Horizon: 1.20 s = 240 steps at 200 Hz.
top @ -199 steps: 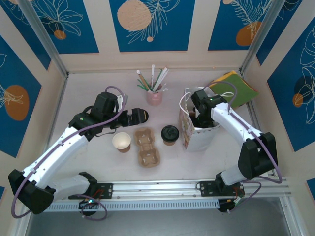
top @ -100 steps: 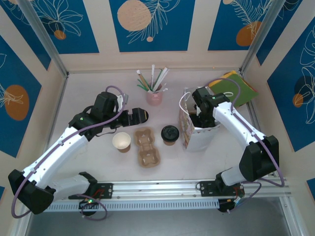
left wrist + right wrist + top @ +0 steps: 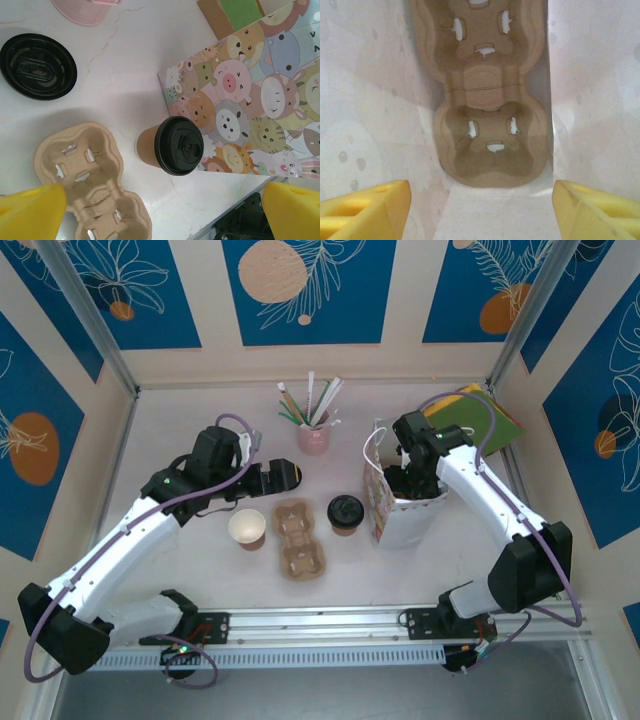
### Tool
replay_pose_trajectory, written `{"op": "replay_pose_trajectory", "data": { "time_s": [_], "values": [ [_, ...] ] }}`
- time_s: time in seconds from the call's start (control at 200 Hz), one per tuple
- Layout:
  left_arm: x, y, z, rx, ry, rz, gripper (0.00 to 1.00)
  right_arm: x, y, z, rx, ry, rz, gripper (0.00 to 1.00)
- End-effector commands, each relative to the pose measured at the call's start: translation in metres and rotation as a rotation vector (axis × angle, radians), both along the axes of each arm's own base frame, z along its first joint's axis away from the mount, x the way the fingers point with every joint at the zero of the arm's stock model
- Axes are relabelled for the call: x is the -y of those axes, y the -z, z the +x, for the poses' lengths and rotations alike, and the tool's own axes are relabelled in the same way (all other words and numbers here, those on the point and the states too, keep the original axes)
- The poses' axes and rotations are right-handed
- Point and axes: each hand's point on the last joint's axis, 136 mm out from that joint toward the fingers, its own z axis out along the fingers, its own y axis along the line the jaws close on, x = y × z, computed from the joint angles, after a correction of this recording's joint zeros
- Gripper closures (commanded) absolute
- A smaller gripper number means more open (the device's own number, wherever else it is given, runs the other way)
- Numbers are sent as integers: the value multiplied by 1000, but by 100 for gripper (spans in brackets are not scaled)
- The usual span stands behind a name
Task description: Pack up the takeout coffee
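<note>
Pink cup [image 3: 313, 438] holds straws [image 3: 312, 400]; loose black lid [image 3: 38, 66] lies near it.

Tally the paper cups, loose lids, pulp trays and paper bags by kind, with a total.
Paper cups: 2, the takeout coffee and a lidless cup
Loose black lid: 1
Pulp trays: 2, table tray and bagged tray
Paper bag: 1
Total: 6

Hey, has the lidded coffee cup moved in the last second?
No. The takeout coffee stays put between the cup carrier and the cartoon-print bag.

Bright, even light; soft shadows by the takeout coffee [image 3: 178, 145]; close foreground blurred.
</note>
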Motion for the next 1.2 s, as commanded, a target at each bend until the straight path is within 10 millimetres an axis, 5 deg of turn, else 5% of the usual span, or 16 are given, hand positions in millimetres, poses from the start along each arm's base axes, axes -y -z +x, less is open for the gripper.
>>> {"op": "replay_pose_trajectory", "data": {
  "time_s": [0.0,1.195],
  "values": [
    [4,-2,0,3,19,-14,0,1,-19,0,47,15,9,26],
    [10,-7,4,20,39,-4,0,10,-64,13,204,56,36,32]
  ]
}}
